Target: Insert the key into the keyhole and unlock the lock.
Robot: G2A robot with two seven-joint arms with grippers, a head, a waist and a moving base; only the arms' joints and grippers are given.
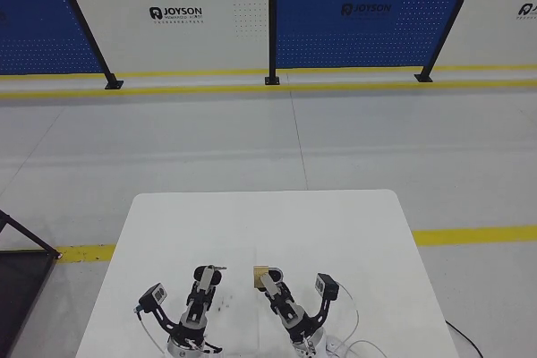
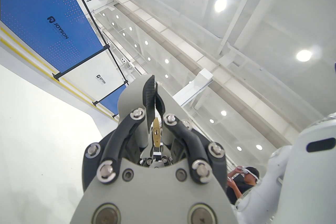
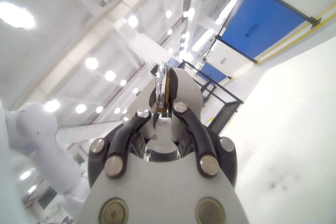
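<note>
In the left wrist view my left gripper (image 2: 154, 89) points up toward the ceiling, shut on a small brass key (image 2: 156, 133) that sits low between its black pads. From above, the left gripper (image 1: 207, 274) is over the near middle of the white table (image 1: 340, 233), with the key's tip (image 1: 217, 268) poking out. My right gripper (image 3: 168, 78) is shut on the padlock (image 3: 160, 89), whose shiny shackle and brass body stand between the fingers. In the top view the lock (image 1: 260, 270) is held by the right gripper (image 1: 266, 277), a short gap to the right of the key.
Small dark marks (image 1: 220, 304) dot the table between the arms. White cables (image 1: 358, 345) lie at the near right edge. A black frame (image 1: 9, 234) stands off the table's left side. Blue and white fence panels (image 1: 358, 31) line the far floor.
</note>
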